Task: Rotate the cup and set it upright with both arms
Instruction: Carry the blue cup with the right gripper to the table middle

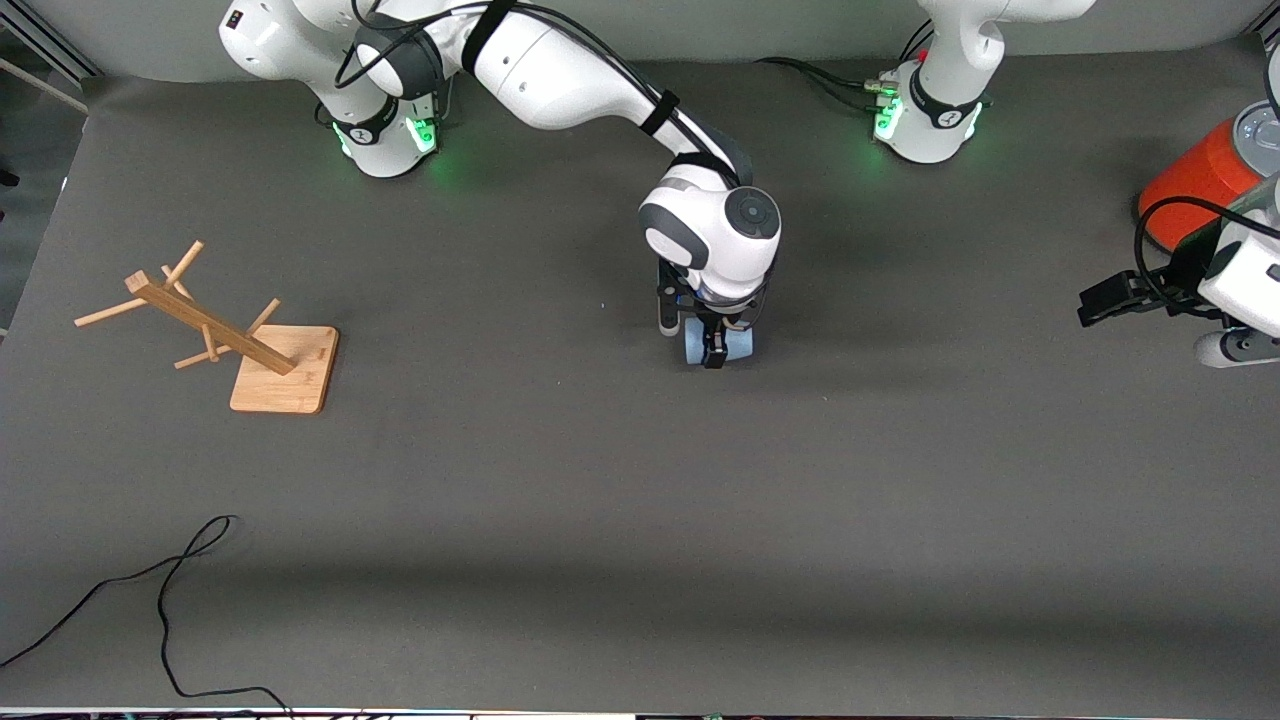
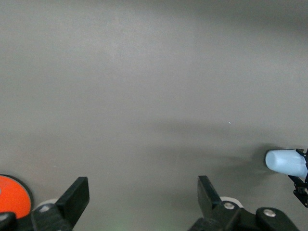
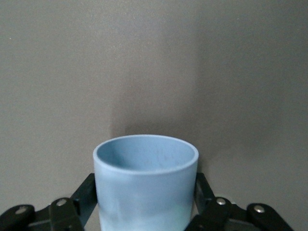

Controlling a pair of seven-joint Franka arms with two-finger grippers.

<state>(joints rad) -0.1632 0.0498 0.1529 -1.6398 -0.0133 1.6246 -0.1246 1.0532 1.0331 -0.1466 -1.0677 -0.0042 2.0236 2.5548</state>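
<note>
On the matte grey worktop (image 1: 640,520), midway along it and toward the bases' edge, my right tool (image 1: 714,350) is opening around the smooth, tapered pale-blue plastic cup (image 1: 737,345) lying sideways, which I judge may slip or squirt free, while my left tool (image 1: 1110,298) waits open beside the orange canister (image 1: 1195,180).

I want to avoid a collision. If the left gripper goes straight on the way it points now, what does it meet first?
Probably only the bare table: the left gripper is open and faces grey surface. The cup, between the right gripper's fingers, lies off to the side.
</note>
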